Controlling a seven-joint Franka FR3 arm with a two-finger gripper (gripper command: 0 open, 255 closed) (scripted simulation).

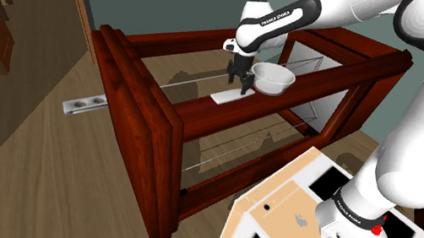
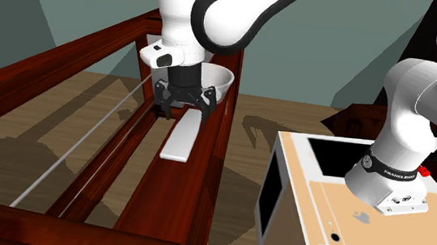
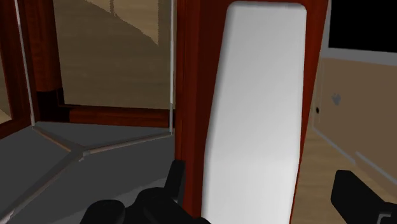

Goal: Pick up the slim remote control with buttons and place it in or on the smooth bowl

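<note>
Shoulder view: the gripper [image 1: 239,84] hangs right above one end of the white remote [image 1: 229,97]. The remote lies flat on the red-brown wooden rail [image 1: 202,114], just beside the white bowl [image 1: 273,77].

Second exterior view: the jaws are spread wide over the remote's end nearer the bowl.

Wrist view: the fingers [image 3: 176,181] straddle the remote, one on each side, not touching it.

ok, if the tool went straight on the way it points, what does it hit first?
The white remote. It lies straight ahead between the fingers of the open tool, flat on the red-brown rail. The remaining gap is hard to judge.
</note>
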